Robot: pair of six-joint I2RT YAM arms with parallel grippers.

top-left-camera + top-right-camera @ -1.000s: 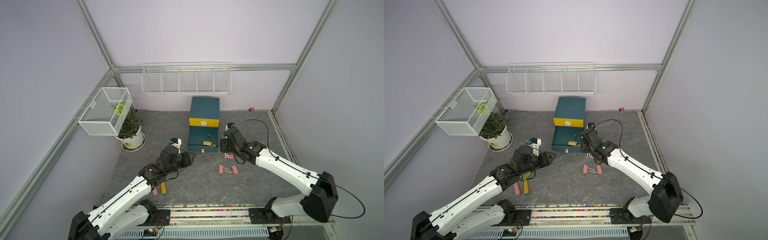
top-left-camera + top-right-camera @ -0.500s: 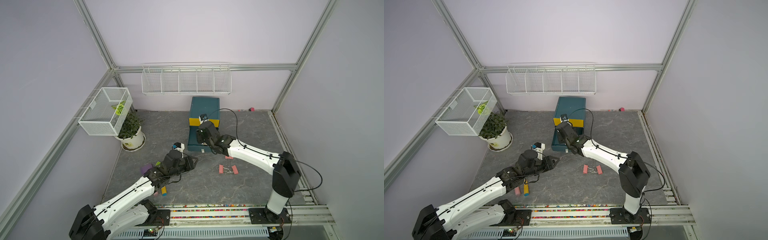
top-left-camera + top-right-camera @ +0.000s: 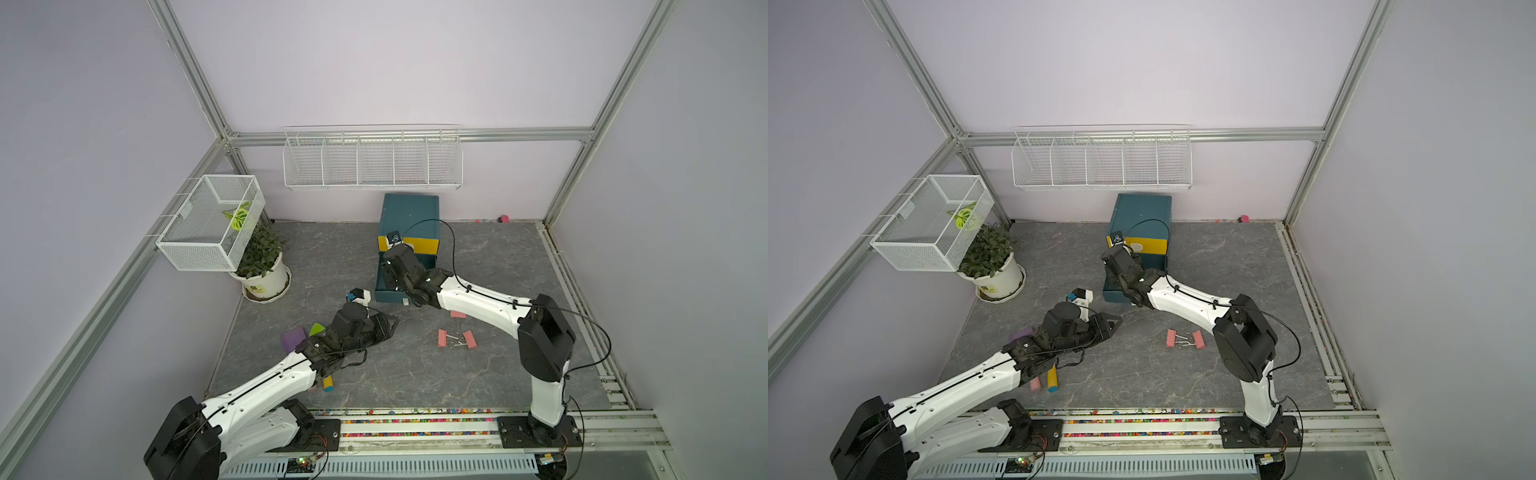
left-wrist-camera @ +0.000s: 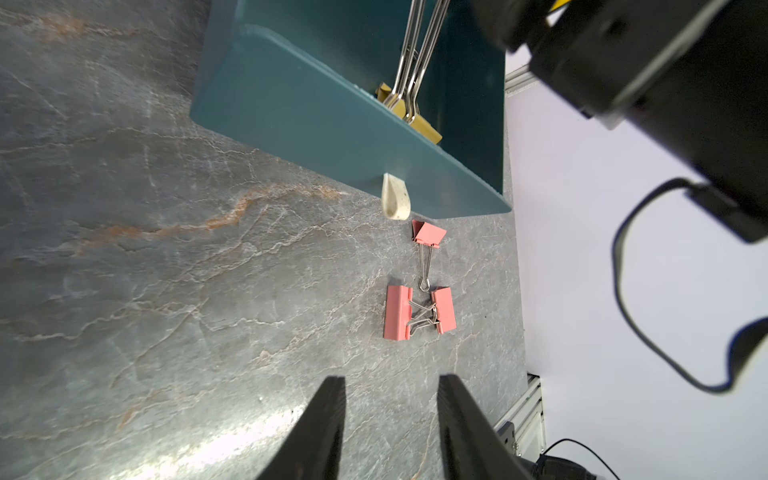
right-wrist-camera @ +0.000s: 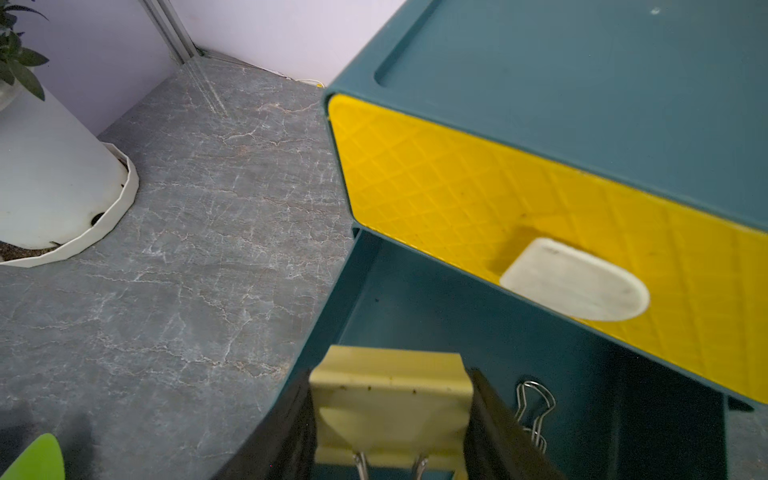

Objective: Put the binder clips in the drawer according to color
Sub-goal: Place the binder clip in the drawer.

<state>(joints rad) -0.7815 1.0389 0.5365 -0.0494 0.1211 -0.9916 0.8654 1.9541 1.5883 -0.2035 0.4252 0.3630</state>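
Grey marbled tabletop (image 5: 187,208), lilac walls (image 3: 374,62) all round. Right gripper (image 5: 390,419): fingers (image 5: 286,432) pinching a yellow binder clip (image 5: 390,399) by its folded body, wire handles trailing back between them. Just beyond and below the fingertips, the open teal drawer (image 5: 436,316) of the drawer cabinet (image 3: 409,210); over that, the shut yellow drawer front (image 5: 519,187) with its white pull (image 5: 575,286). Close beside one finger, down in the drawer, wire handles of another clip (image 5: 534,409), yellow in the left wrist view. Left gripper (image 4: 390,415): fingers spread, nothing between them, tips aimed at three pink binder clips (image 4: 398,307) ahead on the tabletop, two with handles tangled.

Likely troubles, by judgement: Letting go with the clip half over the drawer's side wall, so tipping it out onto the tabletop. Snagging its handles on the clip already inside. Knocking the white pull when lifting away, close over the fingertips. Fouling the right arm's cable (image 4: 617,257), looped low near the left fingers' path. Grabbing one tangled pink clip and dragging its neighbour along.
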